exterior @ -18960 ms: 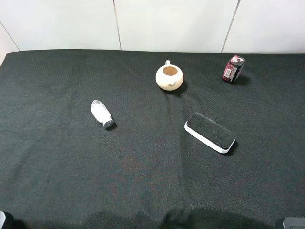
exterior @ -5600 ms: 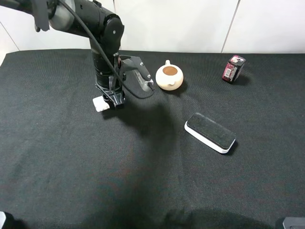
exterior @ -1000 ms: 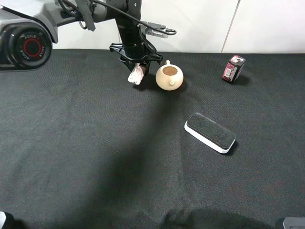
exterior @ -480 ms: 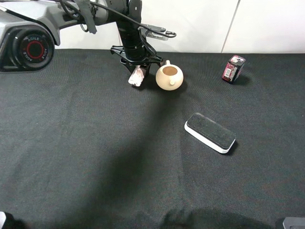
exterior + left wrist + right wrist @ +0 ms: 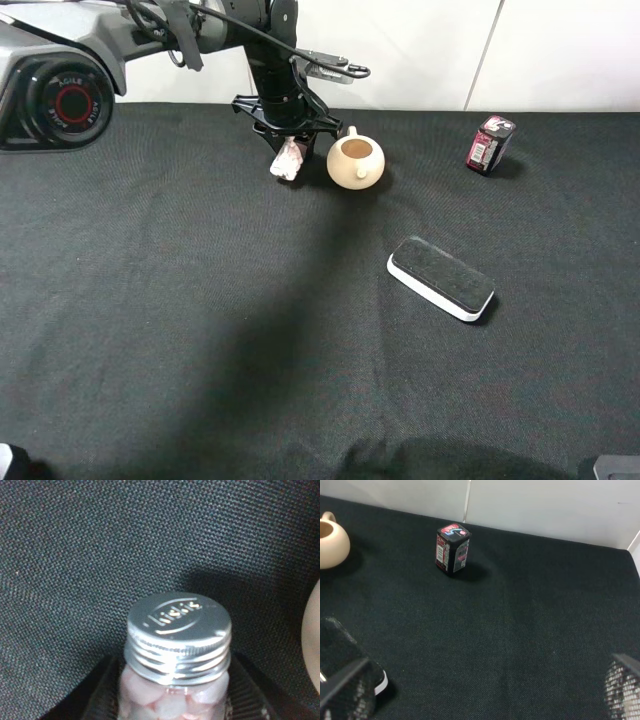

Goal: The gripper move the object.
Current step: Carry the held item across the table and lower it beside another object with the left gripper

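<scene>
My left gripper is shut on the small white bottle with a grey metal cap. It holds the bottle tilted, cap end up, just left of the cream teapot and low over the black cloth. In the left wrist view the cap fills the middle, with the black fingers on both sides of the bottle's neck. I cannot tell whether the bottle touches the cloth. My right gripper is open and empty above the cloth, far from the bottle.
A dark red box stands at the back right, also in the right wrist view. A black pad with a white base lies right of centre. The teapot's edge is close beside the bottle.
Over the last second the left gripper has lowered the bottle slightly beside the teapot; it has barely moved in the last half second. Much earlier the bottle lay on the cloth at the left.
</scene>
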`<state>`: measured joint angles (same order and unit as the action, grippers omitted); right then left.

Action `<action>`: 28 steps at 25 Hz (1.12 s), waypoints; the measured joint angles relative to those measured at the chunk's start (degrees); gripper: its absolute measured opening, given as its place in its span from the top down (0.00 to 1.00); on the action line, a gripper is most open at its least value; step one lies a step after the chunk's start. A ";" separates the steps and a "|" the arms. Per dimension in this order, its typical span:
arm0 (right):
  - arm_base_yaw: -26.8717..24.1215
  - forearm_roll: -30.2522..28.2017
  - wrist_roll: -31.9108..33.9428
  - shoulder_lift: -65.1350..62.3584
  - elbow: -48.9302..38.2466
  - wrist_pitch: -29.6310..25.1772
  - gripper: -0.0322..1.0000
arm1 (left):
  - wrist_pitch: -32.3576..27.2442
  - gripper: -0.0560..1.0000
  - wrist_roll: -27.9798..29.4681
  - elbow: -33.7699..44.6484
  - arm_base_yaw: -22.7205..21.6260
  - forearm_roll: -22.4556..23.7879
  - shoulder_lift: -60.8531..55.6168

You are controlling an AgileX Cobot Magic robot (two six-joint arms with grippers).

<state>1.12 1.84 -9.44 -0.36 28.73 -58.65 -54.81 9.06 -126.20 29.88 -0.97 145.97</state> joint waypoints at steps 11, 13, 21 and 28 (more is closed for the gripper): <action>0.00 0.00 0.00 0.00 0.00 0.00 0.30 | 0.00 0.45 -0.85 0.00 0.00 0.00 0.00; 0.00 0.00 0.00 0.00 0.00 0.00 0.30 | 0.00 0.45 -0.90 0.00 0.00 0.00 0.00; 0.00 0.00 0.00 0.00 0.00 0.00 0.30 | 0.00 0.38 -1.02 0.00 0.00 0.00 0.00; 0.00 0.00 0.00 0.00 0.00 0.00 0.30 | 0.00 0.27 -1.02 0.00 0.00 0.00 0.00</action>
<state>1.12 1.84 -9.44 -0.36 28.73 -58.65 -54.81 8.04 -126.20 29.88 -0.97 145.97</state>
